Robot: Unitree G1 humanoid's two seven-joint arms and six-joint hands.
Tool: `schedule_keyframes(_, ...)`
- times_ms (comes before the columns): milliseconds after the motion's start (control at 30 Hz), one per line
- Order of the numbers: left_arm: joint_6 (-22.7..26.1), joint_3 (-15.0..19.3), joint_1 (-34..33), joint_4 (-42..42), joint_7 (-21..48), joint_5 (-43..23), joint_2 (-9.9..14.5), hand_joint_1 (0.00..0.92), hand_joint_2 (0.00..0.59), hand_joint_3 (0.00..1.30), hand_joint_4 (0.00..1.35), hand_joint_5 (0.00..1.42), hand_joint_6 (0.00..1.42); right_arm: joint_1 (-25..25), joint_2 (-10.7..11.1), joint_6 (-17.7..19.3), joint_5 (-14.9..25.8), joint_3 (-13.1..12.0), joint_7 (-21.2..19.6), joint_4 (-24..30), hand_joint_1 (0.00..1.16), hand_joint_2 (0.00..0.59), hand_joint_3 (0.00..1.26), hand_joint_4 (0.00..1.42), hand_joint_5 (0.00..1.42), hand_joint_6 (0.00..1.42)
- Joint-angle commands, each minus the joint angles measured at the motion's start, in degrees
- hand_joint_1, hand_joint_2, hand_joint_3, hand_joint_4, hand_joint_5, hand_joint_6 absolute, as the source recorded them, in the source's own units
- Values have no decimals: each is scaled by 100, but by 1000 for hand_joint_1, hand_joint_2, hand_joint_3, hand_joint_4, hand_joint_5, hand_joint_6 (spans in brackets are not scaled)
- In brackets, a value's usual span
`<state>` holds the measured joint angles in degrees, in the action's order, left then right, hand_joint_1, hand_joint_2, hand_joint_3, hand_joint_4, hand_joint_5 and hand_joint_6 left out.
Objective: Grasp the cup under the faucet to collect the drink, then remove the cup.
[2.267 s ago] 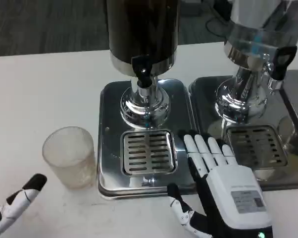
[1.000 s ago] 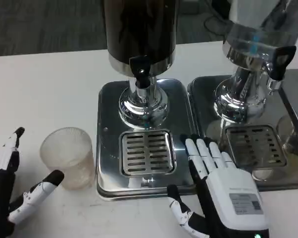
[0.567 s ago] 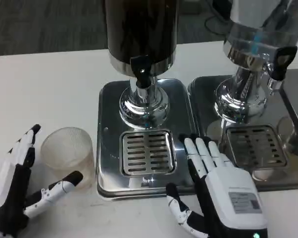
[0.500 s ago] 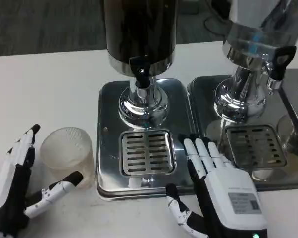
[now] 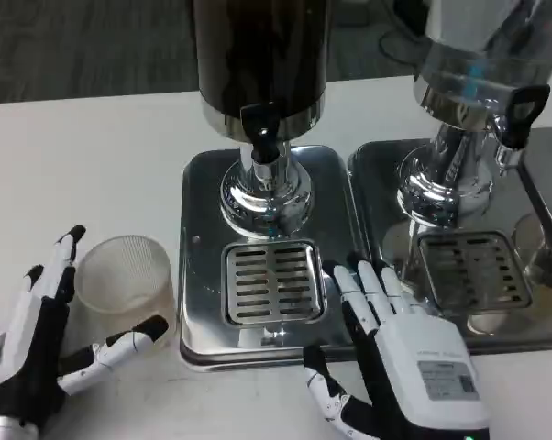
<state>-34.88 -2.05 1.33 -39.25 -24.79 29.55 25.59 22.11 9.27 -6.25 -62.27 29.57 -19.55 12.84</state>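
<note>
- Cup [image 5: 125, 284] is standing upright on the surface [image 5: 93, 165], near the front-left edge, just left of the drip tray [image 5: 203, 238]; not yet under the faucet [image 5: 262, 133].
- Cup looks empty; frosted and translucent, mouth up, long axis vertical.
- Left robot hand [image 5: 38, 348] is seen spread, nothing held. Fingers are raised along the cup's left side, thumb reaching across below its front-right. Cup sits in the gap between them; contact cannot be confirmed.
- Right robot hand [image 5: 395, 339] is seen spread and flat, palm down, fingertips over the front-right part of the drip tray beside the grate [image 5: 274, 282]. Nothing held.
- Key relation: cup lies just ahead and to the right of the left palm, already bracketed. Left robot hand is clearly the nearer one; the right is well apart from the cup, across the grate.
- Judged step: fingers to be closed round the cup wall, then the cup carried rightward onto the grate under the faucet.
- Risk: tipping if the thumb pushes before the fingers close.
</note>
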Motion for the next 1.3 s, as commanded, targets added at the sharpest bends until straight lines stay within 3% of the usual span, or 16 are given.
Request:
schedule_keyframes(33, -126, -41, -123, -215, -105, -59, 56, 260, 33, 0, 0, 129, 0, -52, 95, 126, 131, 46, 17, -48, 395, 439, 82, 0, 0, 128)
schedule_keyframes(367, -195, -209, -247, -345, -62, -65, 10, 219, 28, 0, 0, 193, 51, -23, 50, -61, 80, 56, 67, 5, 401, 434, 83, 0, 0, 138)
schedule_keyframes(867, -547, -310, -523, -770, -604, 44, -15, 240, 32, 5, 42, 337, 213, 41, 31, -130, 110, 42, 32, 67, 405, 434, 94, 0, 0, 161)
schedule_keyframes(1100, -551, -498, -579, -927, -886, 252, 12, 440, 66, 139, 245, 573, 643, 61, 68, -25, 138, 29, -150, 65, 406, 434, 134, 21, 36, 193)
schedule_keyframes(1300, -593, -572, -557, -962, -1260, 360, -13, 486, 74, 253, 407, 743, 933, 43, 91, 65, 274, 8, -176, 4, 407, 434, 143, 22, 49, 199)
